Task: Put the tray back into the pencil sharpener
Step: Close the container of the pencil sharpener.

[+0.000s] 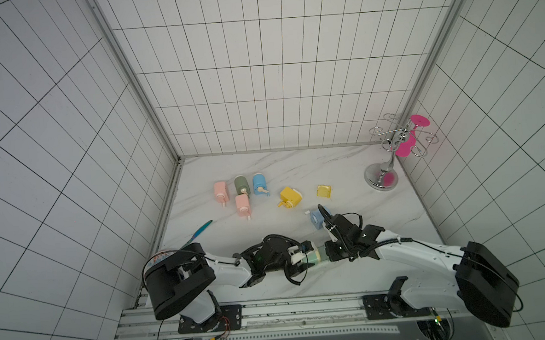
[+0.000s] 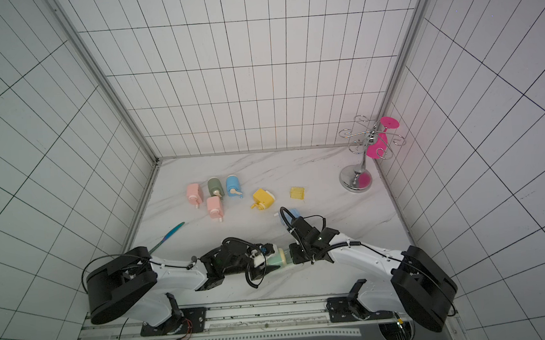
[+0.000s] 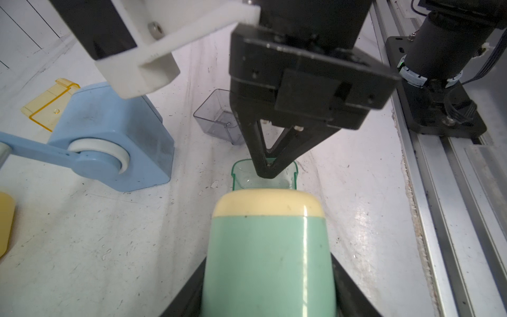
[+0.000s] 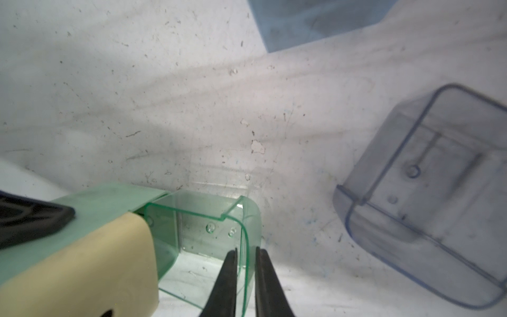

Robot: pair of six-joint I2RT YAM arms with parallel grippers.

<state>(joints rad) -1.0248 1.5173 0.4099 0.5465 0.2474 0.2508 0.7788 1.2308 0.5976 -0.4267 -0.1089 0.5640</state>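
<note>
Tray [image 4: 197,225] half in sharpener [image 4: 82,241], right hand [image 4: 245,250] — pinching

Both top views look steeply down from high above my bases and take in the whole table [image 1: 297,165], with the green sharpener [image 1: 313,256] in front. My left wrist camera sits close behind the sharpener, looking along it. My right wrist camera faces the sharpener's tray [image 4: 208,227], very near. All four views share the sharpener.

robot lab cell, gridded walls [image 1: 274,78], aluminium rail [image 1: 291,310]
</note>
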